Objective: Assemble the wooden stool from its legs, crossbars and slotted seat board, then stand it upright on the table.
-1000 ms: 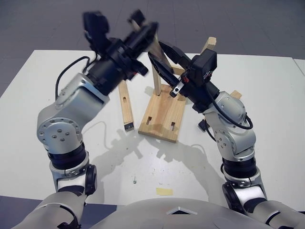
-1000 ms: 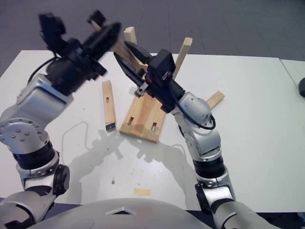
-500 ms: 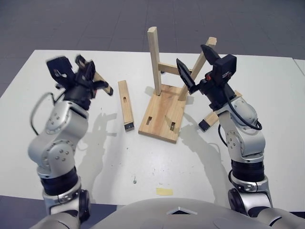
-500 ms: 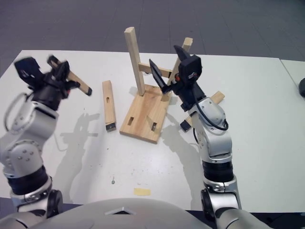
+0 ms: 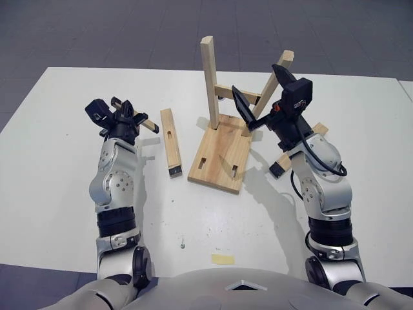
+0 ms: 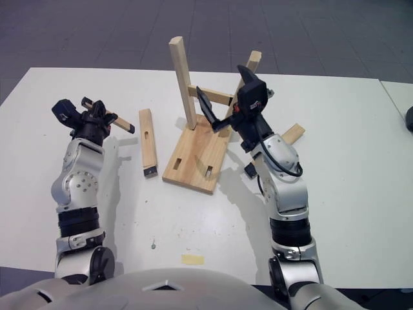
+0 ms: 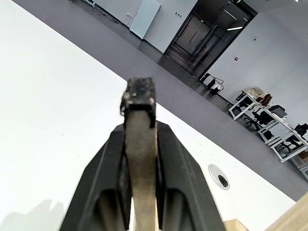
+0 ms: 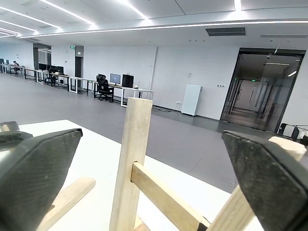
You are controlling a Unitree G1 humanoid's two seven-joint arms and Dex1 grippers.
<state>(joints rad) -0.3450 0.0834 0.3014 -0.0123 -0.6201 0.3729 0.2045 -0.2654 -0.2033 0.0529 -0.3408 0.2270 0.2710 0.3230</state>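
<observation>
Left eye view: my left gripper (image 5: 122, 111) is clamped on a slim wooden piece (image 5: 150, 124), probably a crossbar; my right gripper (image 5: 255, 79) hangs open beside the legs (image 5: 208, 77) standing in the seat board (image 5: 216, 163). Mid-assembly: next, slot this piece in squarely.

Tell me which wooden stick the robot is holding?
The short stick clamped in the left gripper; the others lie on the table or stand in the seat board.

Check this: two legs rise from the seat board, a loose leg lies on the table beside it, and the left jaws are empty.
Wrong on the jaws: the left wrist view shows them shut on a short wooden bar, not empty. Two legs do rise from the seat board, with a loose leg beside it.
</observation>
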